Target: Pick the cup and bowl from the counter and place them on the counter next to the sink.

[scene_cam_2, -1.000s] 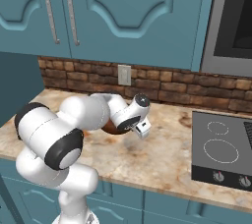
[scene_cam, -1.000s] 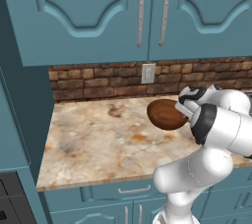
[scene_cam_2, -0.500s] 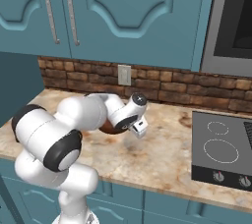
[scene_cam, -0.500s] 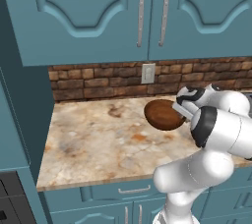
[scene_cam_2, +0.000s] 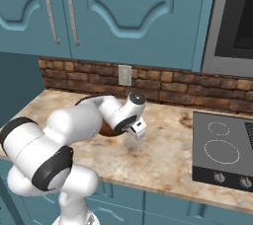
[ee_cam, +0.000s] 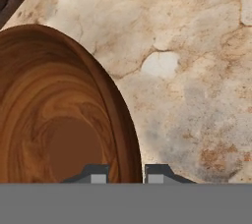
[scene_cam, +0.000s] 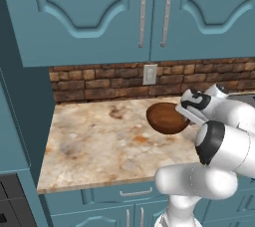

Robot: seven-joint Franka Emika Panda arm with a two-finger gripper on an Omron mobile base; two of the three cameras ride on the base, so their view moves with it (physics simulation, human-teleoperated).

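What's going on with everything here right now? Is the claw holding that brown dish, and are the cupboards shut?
Bowl: off the counter, tipped on its side, rim pinched by the gripper.
Gripper: shut on the bowl's rim, one finger inside, one outside.
Upper cabinets: doors closed.
Stovetop: nothing on its rings.

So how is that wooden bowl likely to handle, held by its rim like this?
The bowl looks rigid, so it should not flex. The gripper pinches only a thin section of rim, one finger inside and one outside, so the wide body hanging off to one side may tend to pivot or slip. The smooth-looking surface could add to that.
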